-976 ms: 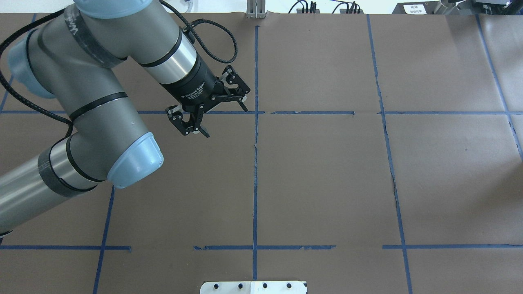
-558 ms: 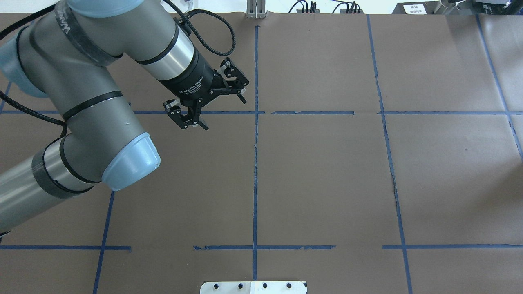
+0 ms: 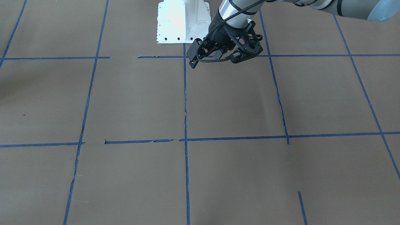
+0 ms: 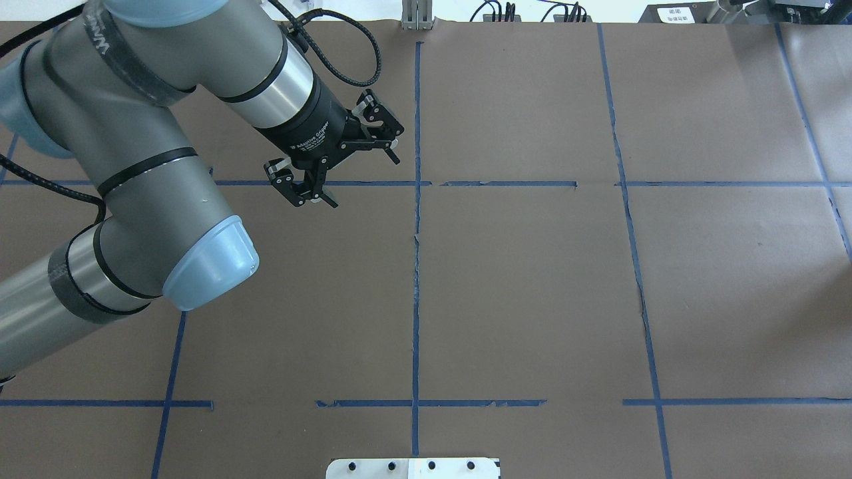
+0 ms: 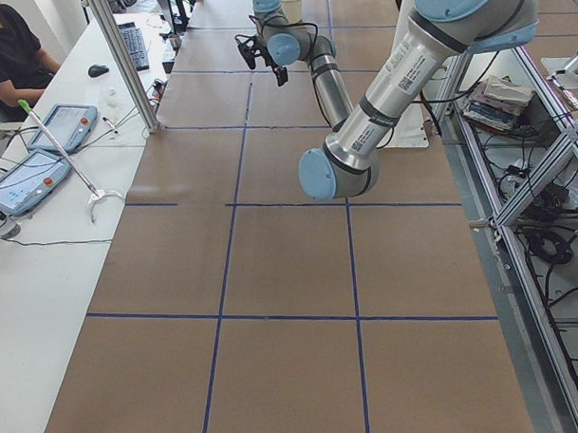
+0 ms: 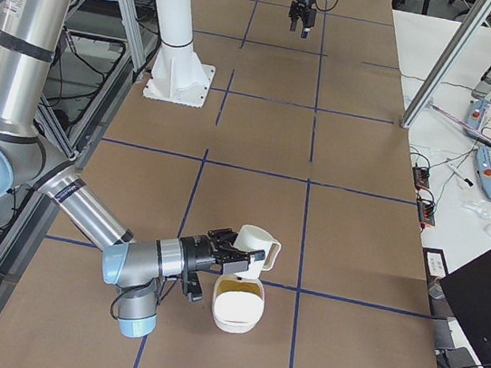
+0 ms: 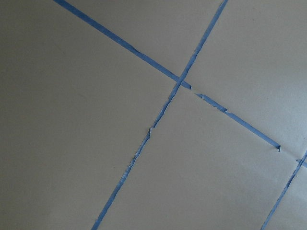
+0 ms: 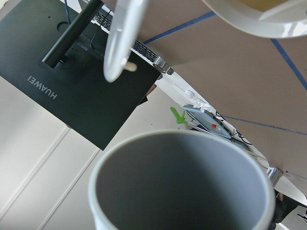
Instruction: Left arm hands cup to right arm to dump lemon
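Note:
My left gripper [image 4: 366,183] is open and empty, held above the brown table left of the middle tape line; it also shows in the front view [image 3: 215,61]. My right gripper [image 6: 240,255] shows only in the right-side view, at the table's near end. It holds the white cup [image 6: 257,243] tilted in the air over a white bowl [image 6: 235,322]. In the right wrist view the cup's grey inside [image 8: 182,187] is empty. The dull yellow patch [image 6: 238,289] in the bowl [image 8: 254,26] is its own inside; no lemon shows.
The robot's white pedestal base [image 3: 182,22] stands at the table's edge [image 6: 183,75]. Blue tape lines [image 4: 416,266] cross the brown paper. A side table with tablets [image 5: 63,125], a person [image 5: 8,46] and an aluminium post [image 6: 445,66] lie beyond the far edge.
My left arm has drawn back a little, up and to the left in the overhead view. Its gripper stays open and empty.

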You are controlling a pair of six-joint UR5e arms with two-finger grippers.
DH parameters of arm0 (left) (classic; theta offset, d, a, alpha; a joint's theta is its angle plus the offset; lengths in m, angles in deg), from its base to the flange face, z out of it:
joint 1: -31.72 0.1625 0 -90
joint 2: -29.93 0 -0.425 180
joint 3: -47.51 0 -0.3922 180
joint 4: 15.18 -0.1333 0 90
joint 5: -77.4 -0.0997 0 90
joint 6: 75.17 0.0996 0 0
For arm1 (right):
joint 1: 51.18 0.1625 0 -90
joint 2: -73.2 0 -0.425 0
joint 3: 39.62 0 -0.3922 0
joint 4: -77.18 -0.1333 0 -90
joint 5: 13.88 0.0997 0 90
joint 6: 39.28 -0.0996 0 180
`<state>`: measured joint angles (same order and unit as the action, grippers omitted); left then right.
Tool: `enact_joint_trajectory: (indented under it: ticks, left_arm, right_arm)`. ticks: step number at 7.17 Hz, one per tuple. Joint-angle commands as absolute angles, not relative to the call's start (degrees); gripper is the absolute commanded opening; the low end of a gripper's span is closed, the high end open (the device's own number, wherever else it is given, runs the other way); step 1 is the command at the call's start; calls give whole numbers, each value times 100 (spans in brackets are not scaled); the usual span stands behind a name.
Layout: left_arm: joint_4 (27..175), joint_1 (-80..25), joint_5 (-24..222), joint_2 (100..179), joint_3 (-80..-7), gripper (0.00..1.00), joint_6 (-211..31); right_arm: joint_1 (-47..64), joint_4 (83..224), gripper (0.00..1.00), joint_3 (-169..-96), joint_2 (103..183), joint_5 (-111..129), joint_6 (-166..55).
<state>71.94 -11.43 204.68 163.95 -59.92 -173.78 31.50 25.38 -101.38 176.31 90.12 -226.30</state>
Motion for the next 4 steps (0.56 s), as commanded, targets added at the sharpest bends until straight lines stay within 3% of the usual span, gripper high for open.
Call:
enact_joint_trajectory:
  ticks: [1, 4]
  left_arm:
    - [7200, -1161, 20467, 16397, -5998, 100, -17378]
    - [7200, -1179, 20467, 16397, -6007, 100, -17360]
  right_arm:
    - [3153, 2706, 35, -10498, 17577, 9044, -22204]
    - [2699, 4523, 35, -11615, 17472, 8870, -21395]
